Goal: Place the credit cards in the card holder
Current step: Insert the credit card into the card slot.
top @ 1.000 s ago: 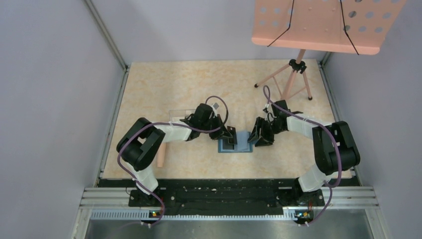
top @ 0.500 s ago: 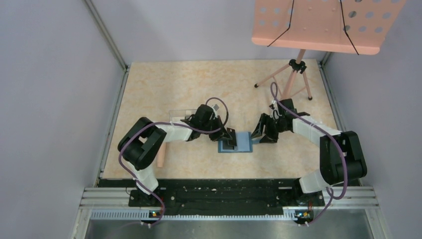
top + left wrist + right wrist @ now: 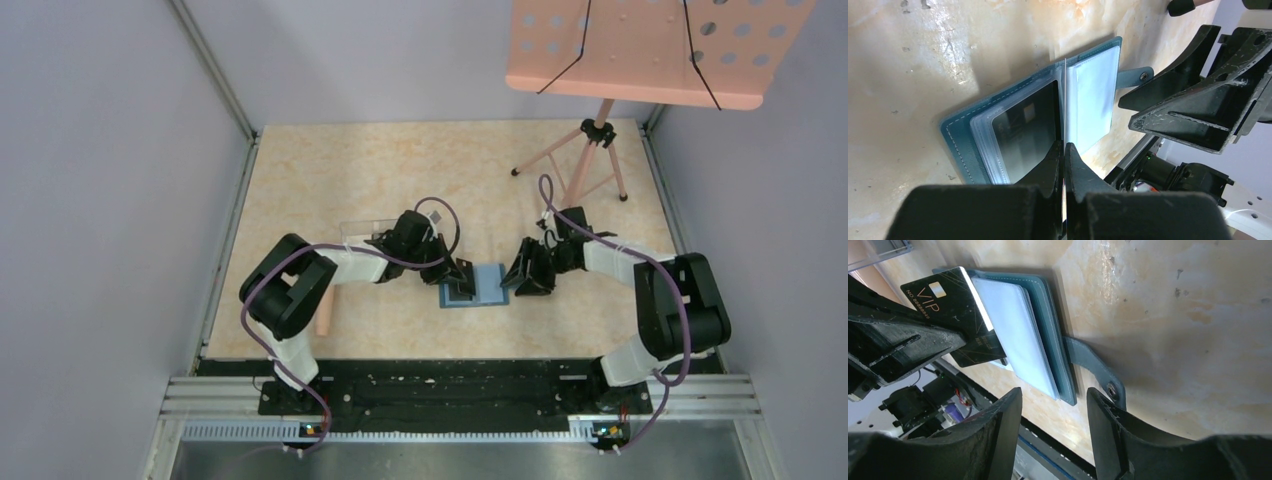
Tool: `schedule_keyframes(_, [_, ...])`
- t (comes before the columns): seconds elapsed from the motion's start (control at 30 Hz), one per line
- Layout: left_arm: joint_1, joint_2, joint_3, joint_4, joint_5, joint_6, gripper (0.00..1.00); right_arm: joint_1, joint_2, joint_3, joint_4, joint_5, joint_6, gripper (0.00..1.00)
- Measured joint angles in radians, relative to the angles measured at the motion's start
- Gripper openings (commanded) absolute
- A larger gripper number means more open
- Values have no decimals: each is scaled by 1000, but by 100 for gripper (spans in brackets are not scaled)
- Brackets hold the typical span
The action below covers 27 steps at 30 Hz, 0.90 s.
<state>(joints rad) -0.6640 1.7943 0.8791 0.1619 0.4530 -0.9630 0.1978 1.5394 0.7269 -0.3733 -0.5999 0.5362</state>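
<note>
The teal-blue card holder [image 3: 488, 287] lies open on the table between the arms. In the left wrist view its pale sleeves [image 3: 1091, 97] are spread, and one black credit card [image 3: 1027, 131] sits in the left sleeve. My left gripper [image 3: 1064, 145] is shut on a second credit card [image 3: 1066, 95], seen edge-on and standing upright over the holder's fold. The right wrist view shows this card's black VIP face [image 3: 946, 296]. My right gripper [image 3: 1053, 399] is open, just off the holder's right edge, by the snap strap [image 3: 1107, 386]. Nothing is between its fingers.
A clear plastic box [image 3: 358, 230] stands behind the left gripper [image 3: 459, 271]. A pink cylinder [image 3: 323, 314] lies near the left arm's base. A pink perforated stand on a tripod [image 3: 590, 150] occupies the back right. Walls enclose the table.
The right gripper has moved only slightly, staying by the card holder's right edge. The left gripper and its card have stayed in place.
</note>
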Motion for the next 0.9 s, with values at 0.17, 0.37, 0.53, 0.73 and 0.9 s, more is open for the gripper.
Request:
schedule_keyframes(0.17, [-2,2,2,2,0,0,0,0,13,-22,28,-24,11,47])
schedule_keyframes(0.37, [-6,2,4,2,0,-4,0,0,14,-27,43,-33,16,47])
schedule_keyframes(0.53, [-13,2,8,1,2,-5,0,0,14,-27,45,-35,16,47])
schedule_keyframes(0.73, [-15,2,9,1,3,-7,0,0,14,-27,45,-37,17,47])
schedule_keyframes(0.9, [-15,1,9,3,3,-9,0,0,14,-27,45,-38,17,47])
